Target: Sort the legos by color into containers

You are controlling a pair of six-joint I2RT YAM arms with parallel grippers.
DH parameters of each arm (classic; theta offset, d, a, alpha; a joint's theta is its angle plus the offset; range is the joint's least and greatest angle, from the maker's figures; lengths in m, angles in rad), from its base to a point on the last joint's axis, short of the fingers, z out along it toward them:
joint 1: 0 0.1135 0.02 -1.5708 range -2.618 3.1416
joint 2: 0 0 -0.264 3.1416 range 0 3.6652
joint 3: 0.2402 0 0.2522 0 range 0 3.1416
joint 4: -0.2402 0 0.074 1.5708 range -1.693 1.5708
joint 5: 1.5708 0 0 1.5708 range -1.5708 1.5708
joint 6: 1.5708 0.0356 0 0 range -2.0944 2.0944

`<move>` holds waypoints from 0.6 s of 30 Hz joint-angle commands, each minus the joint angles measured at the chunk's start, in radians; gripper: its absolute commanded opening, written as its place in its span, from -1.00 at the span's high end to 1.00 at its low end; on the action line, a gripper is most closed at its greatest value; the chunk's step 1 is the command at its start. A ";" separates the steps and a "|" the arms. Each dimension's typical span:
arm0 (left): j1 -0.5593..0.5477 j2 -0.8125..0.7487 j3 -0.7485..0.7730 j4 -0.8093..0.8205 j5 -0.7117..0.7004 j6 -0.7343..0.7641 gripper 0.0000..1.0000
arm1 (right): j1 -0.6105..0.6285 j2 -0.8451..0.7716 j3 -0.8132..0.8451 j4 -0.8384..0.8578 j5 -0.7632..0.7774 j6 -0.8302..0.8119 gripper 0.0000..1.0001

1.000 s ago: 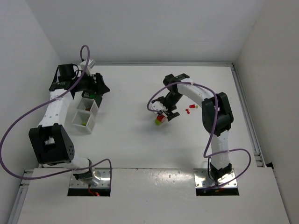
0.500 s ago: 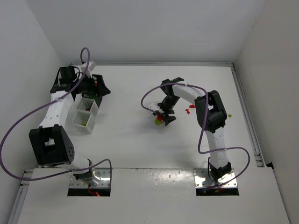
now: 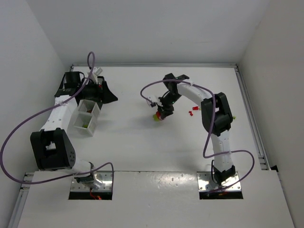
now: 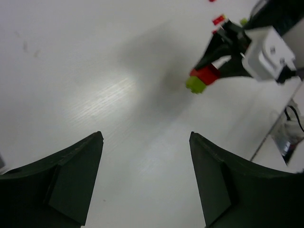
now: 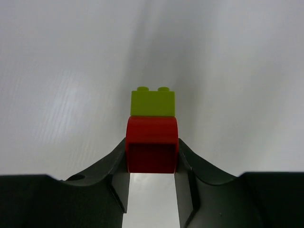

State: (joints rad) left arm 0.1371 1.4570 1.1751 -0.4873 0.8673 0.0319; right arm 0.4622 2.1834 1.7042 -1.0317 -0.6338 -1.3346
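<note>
My right gripper [image 5: 152,153] pinches the red block [image 5: 152,137], green brick [image 5: 152,103] stuck on; left gripper [image 4: 145,138] gapes empty. I'd lift straight, slowly.

Containers [image 3: 87,118] at left, stacked bricks [image 3: 157,116] in right gripper [image 3: 161,113] at centre; loose legos [image 3: 192,113] just rightward

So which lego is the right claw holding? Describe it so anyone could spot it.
Follow the right arm out to its claw. Clamped there is a red block with a yellow-green brick stuck on its end; the loose red bits nearby are tiny.
</note>
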 commanded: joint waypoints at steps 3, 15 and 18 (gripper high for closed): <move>-0.082 -0.050 -0.051 -0.016 0.223 0.059 -0.61 | -0.008 -0.131 0.152 0.310 -0.274 0.612 1.00; -0.160 -0.073 -0.049 -0.059 0.167 0.195 -0.61 | 0.012 -0.129 0.198 0.351 -0.521 0.954 1.00; -0.180 -0.050 -0.026 -0.059 0.177 0.206 -0.61 | 0.012 -0.120 0.210 0.338 -0.558 0.992 1.00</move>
State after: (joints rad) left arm -0.0223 1.4067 1.1030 -0.5491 1.0203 0.1871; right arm 0.4683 2.0624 1.8622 -0.6987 -1.0775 -0.4343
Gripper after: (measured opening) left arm 0.805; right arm 0.371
